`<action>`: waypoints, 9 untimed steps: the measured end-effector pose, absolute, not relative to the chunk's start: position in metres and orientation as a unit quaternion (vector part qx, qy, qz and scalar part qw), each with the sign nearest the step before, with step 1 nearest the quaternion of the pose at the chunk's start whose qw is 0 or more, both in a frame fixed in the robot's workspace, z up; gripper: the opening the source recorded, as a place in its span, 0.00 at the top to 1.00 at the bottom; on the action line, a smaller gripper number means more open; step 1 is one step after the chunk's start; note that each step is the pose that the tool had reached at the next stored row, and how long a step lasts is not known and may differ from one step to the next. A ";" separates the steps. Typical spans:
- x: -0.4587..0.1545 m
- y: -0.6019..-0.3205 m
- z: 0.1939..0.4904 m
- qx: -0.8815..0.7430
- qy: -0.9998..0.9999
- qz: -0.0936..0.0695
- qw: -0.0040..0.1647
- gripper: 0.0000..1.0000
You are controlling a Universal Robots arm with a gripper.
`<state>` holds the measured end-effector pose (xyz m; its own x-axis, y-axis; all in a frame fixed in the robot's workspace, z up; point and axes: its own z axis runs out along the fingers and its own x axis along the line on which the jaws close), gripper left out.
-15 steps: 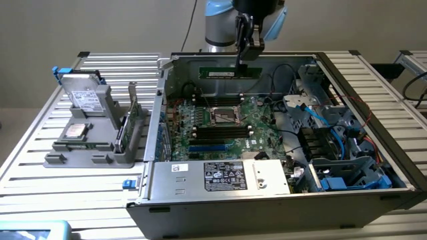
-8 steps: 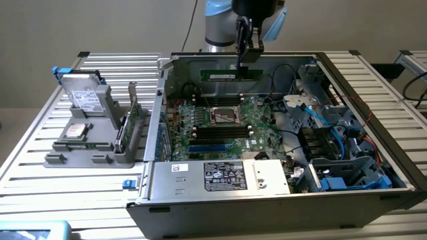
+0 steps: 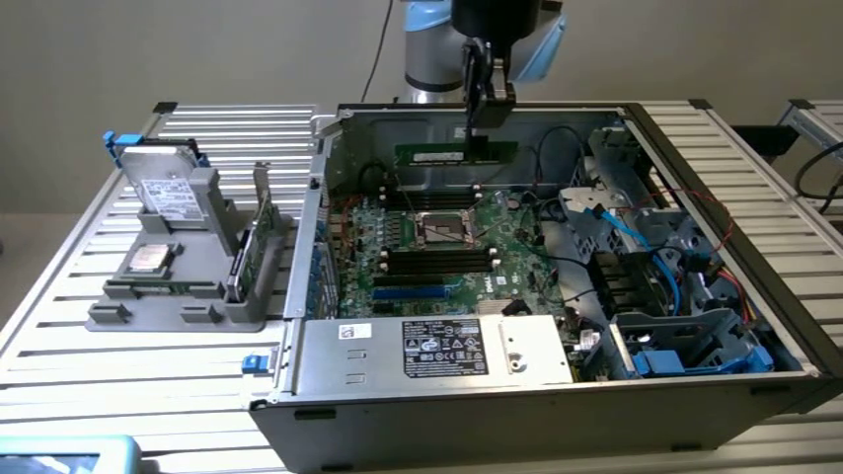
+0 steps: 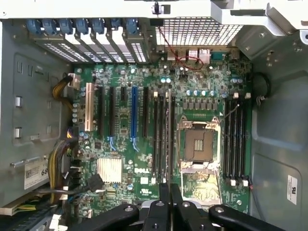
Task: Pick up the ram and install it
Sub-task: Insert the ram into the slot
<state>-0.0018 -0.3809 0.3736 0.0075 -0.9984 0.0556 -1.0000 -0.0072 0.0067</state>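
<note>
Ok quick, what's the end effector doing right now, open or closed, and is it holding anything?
The end effector: closed, holding the ram above the motherboard.

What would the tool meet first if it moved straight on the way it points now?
Probably the black memory slots beside the processor socket; the ram held by the tool would touch first. Depth is unclear.

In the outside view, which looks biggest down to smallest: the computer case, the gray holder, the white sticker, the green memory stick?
1. computer case
2. gray holder
3. white sticker
4. green memory stick
The stick is farther back, so the last two are unsure.
</note>
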 end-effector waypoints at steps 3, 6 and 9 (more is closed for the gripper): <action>-0.003 -0.380 0.369 0.709 -0.704 0.019 0.022 0.87; -0.004 -0.380 0.364 0.709 -0.704 0.020 0.022 0.87; -0.004 -0.380 0.360 0.709 -0.704 0.021 0.024 0.87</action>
<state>-0.0041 -0.3802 0.3596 0.0073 -0.9979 0.0638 -1.0000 -0.0070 0.0037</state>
